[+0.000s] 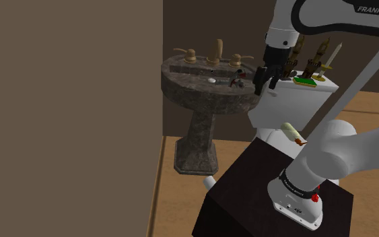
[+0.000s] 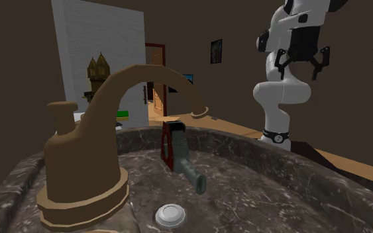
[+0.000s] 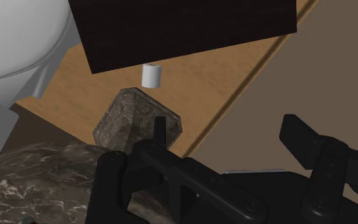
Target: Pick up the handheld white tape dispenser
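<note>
Spread claw (image 1: 265,83) hangs beside the sink (image 1: 181,85), tape dispenser (image 1: 235,83) inside its basin.

Home bathroom, pedestal sink (image 1: 198,101), toilet (image 1: 295,111)

Tape dispenser (image 2: 175,149) in sink (image 2: 291,173), beside faucet (image 2: 105,126)

Dark marbled stone pedestal sink (image 1: 194,99): shoulder view looks down from afar, second exterior view sits at its back edge facing the white Franka arm (image 2: 281,93), wrist view looks down over its rim.
</note>
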Tool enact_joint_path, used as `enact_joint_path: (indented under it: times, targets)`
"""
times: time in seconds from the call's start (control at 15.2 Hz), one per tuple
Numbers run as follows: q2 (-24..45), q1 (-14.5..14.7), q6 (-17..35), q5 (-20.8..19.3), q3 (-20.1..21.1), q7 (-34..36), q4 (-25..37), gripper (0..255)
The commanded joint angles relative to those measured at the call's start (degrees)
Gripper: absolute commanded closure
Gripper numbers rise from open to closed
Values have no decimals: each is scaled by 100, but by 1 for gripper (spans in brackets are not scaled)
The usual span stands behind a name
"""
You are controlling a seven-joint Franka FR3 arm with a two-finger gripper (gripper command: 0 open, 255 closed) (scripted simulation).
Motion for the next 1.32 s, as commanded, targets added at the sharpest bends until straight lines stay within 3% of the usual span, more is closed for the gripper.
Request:
enact_joint_path:
  times: [0.0,0.66,1.25]
  targets:
    - [0,0,0,0,0,0,0,0]
    - [1648,-269,865,-467,-1121,-1141,850,0]
    - [3477,-372,1327,-212,-2014,-2271,2201,0]
